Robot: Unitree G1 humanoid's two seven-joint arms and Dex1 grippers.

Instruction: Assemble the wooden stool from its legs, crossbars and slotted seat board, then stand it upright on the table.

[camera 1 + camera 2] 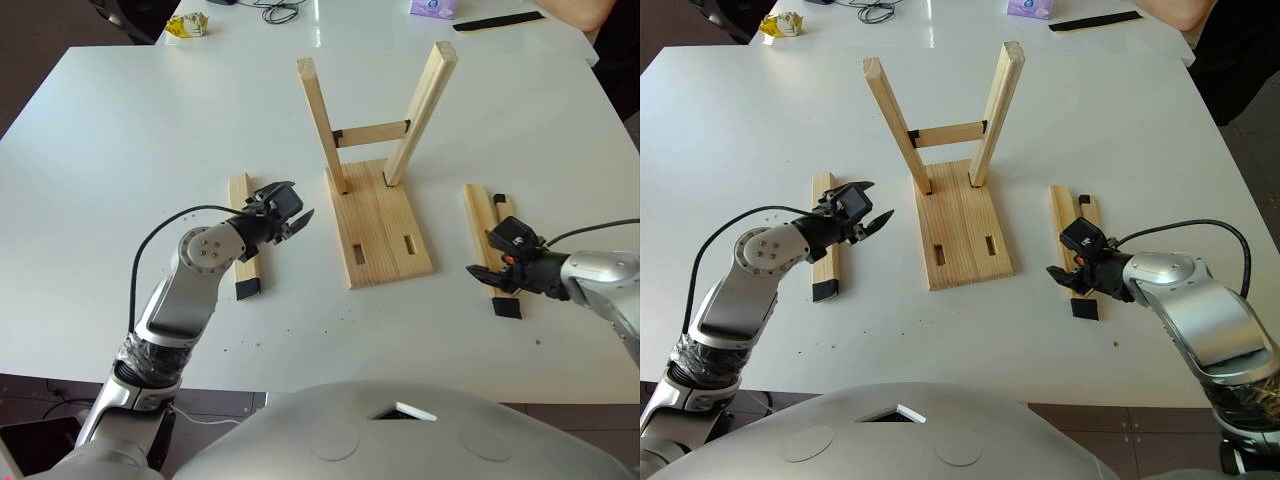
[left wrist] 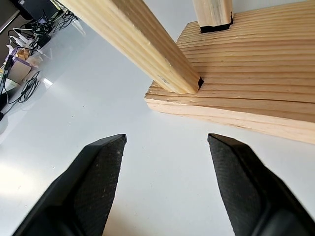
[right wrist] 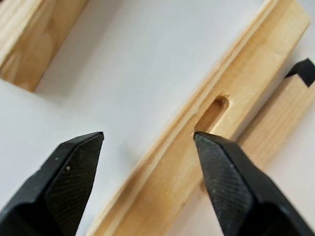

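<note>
White table carries seat board, two legs slotted upright. We see left gripper spread apart beside loose leg, right gripper likewise apart over other loose leg. Risk, we judge: off-centre grasp twists leg, jams empty slot, topples standing legs.

My left arm is a silver-grey shell, with a round joint disc showing small screws. A black cable loops off it, dark tape wrap lower down. My right arm is smooth silver with its own black lead. Left gripper and right gripper are black, with tapered fingers and finely textured pads.
</note>
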